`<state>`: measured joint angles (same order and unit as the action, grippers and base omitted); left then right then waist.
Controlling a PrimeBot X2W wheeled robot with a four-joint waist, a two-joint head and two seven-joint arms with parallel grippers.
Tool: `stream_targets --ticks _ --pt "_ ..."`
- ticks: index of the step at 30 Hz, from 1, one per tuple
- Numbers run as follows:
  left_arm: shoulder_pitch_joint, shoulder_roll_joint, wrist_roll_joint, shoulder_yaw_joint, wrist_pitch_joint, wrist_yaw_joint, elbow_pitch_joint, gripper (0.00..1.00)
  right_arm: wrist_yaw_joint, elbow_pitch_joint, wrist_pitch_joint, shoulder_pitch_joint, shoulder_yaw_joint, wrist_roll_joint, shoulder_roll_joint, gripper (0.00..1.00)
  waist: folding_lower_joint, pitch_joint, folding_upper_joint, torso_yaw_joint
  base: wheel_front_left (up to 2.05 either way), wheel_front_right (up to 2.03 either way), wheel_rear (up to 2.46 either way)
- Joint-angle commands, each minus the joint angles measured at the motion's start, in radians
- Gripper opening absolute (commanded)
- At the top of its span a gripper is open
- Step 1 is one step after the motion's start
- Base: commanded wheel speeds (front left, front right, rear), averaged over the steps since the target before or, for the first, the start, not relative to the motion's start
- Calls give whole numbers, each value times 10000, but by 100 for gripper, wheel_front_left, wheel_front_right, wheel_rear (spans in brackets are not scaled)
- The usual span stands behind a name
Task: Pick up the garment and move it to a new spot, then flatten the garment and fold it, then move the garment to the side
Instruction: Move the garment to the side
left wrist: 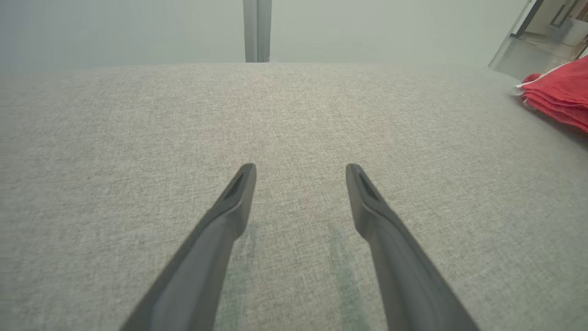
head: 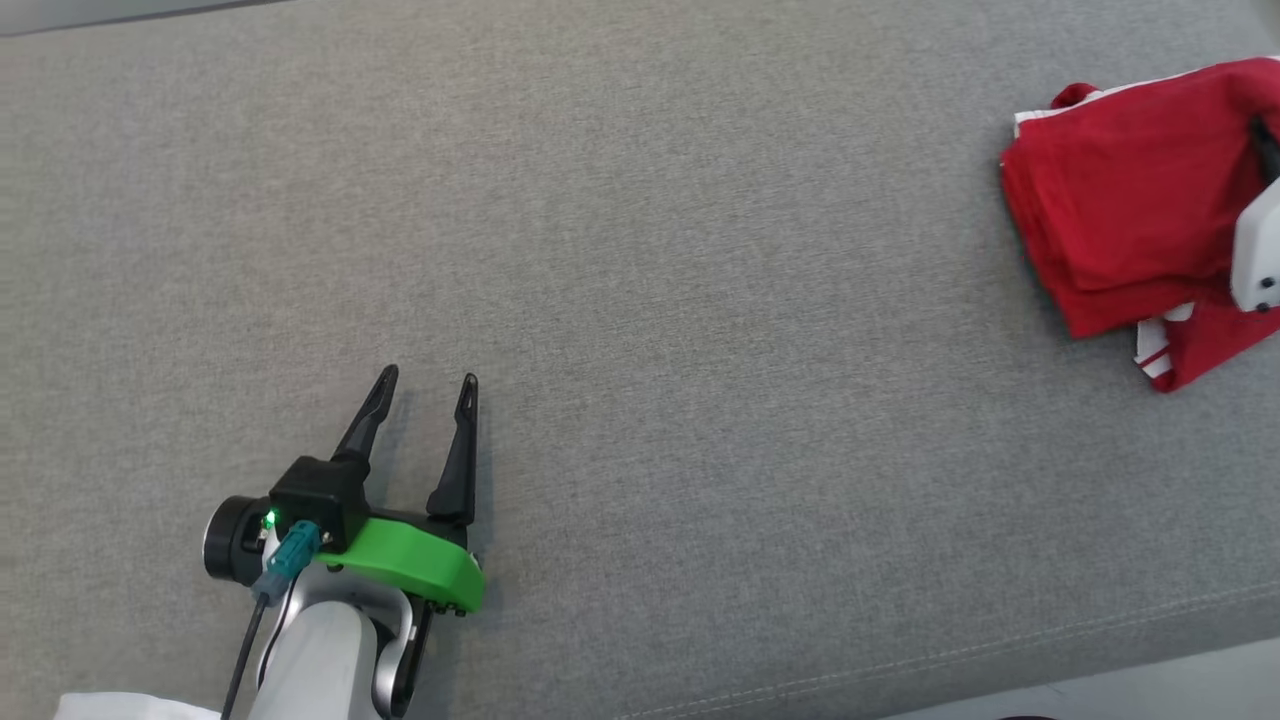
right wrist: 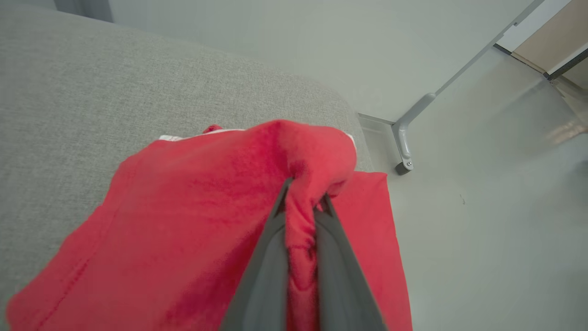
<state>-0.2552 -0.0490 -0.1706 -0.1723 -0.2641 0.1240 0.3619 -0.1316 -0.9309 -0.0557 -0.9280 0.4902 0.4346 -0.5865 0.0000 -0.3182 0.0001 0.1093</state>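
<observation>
The left tool [head: 429, 376] sat at the lower left of the head view, low over the grey fabric surface [head: 700, 250]. Its two fingers pointed up the frame, spread wide with nothing between them. The right tool [right wrist: 306, 191] was clamped on a bunched fold of the garment [right wrist: 183, 220], which rose in a hump over its fingertips at the centre of the right wrist view. There, one part of the cloth reached past the surface's edge over the floor [right wrist: 482, 230]. In the head view the garment lay at the upper right edge, red with white trim, folded into uneven layers.
</observation>
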Motion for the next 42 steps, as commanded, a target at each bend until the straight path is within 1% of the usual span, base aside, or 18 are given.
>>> stream_targets --ticks 1,2,3,4,5,7,11,14,15,19,22,28,29,30,34,39,42 --pt "-157 -42 82 55 10 42 -58 100 22 -234 -111 -259 -89 -174 -257 0 0 -360 -1 -491 0 0 0" --pt "-150 -42 92 71 10 48 -66 100 22 -385 -196 -373 -205 -233 -378 0 0 -385 -1 -539 0 0 0" --pt "-145 -41 109 80 10 52 -77 100 22 -577 -299 -475 -328 -339 -488 4 0 -409 -1 -583 0 0 0" --pt "-145 -41 115 93 10 55 -87 100 22 -772 -405 -560 -410 -541 -599 73 0 -431 -1 -621 0 0 0" --pt "-139 -41 119 109 10 59 -93 100 22 -982 -540 -661 -527 -705 -677 100 0 -445 -1 -647 0 0 0" --pt "-115 -42 130 135 10 59 -99 100 22 -1503 -654 -802 -767 -1155 -773 100 0 -461 -1 -680 0 0 0" --pt "-40 -41 124 186 10 55 -61 100 22 -2458 -989 -1051 -1423 -1822 -654 100 0 -420 -1 -657 0 0 0" --pt "-22 -41 84 232 10 60 -8 100 22 -2915 -1478 -1089 -1950 -2321 -477 100 0 -291 -1 -586 0 0 0" --pt "-22 -41 84 232 10 60 -8 100 22 -2915 -1478 -1089 -1950 -2321 -477 100 0 -291 -1 -586 0 0 0" --pt "71 -45 1 322 10 52 -3 100 20 -2938 -1969 -757 -2583 -2689 207 100 0 -18 -1 -517 0 0 0" --pt "192 -44 -46 425 10 4 41 100 22 -2497 -2087 -220 -2867 -2933 799 100 0 284 -1 -459 0 0 0" --pt "542 -42 -66 675 10 -145 143 100 22 -364 -2088 1578 -3399 -3233 2170 100 0 893 -1 -412 0 0 0" --pt "647 -39 -112 749 10 -183 170 100 22 272 -2090 2221 -3441 -3207 2632 100 0 1070 -1 -453 0 0 0" --pt "699 -42 -101 781 10 -189 184 100 22 634 -2090 2492 -3591 -3124 2805 100 0 1153 -1 -483 0 0 0" --pt "874 -42 -115 881 10 -231 230 100 20 1664 -2092 3601 -3632 -3099 3504 100 0 1445 -1 -624 0 0 0" --pt "1091 -41 -187 950 10 -299 237 100 20 2528 -2091 4645 -3870 -3021 4275 100 0 1776 -1 -809 0 0 0" --pt "1253 -41 -208 1016 10 -330 265 100 20 2898 -2093 5119 -4050 -3130 4588 100 0 1971 -1 -859 0 0 0"
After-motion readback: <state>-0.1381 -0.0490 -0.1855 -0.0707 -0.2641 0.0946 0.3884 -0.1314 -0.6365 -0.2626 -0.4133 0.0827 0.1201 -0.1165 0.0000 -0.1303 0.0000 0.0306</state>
